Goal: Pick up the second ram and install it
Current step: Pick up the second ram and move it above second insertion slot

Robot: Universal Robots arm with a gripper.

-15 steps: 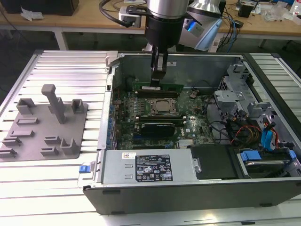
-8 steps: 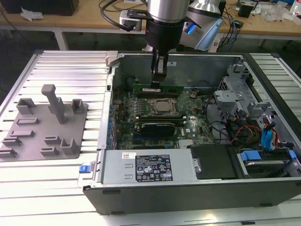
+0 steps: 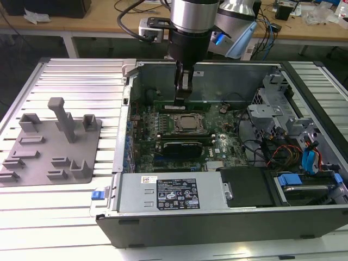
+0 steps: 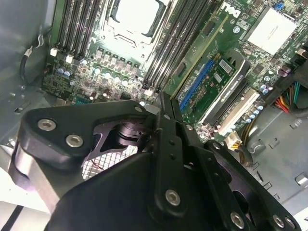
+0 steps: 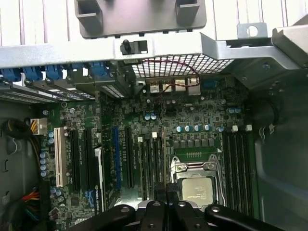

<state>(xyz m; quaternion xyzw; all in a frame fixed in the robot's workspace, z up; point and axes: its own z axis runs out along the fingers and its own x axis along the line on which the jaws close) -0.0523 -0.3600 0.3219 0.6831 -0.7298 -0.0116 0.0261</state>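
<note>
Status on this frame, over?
Gripper shut, held high above the motherboard. Ram: likely the green strip under the tip, seating unclear. Nothing seen blocking.

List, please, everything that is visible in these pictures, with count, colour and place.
computer case: one, grey, open, on the table
table: one, silver, ribbed
holder plate: one, grey, on the table, exterior view's left
motherboard: one, green, inside the case
CPU socket: one, silver, middle of the motherboard
second ram: possibly the green strip just beyond the socket in the exterior view, under the gripper's tip
gripper: one, black, high above the motherboard
</note>
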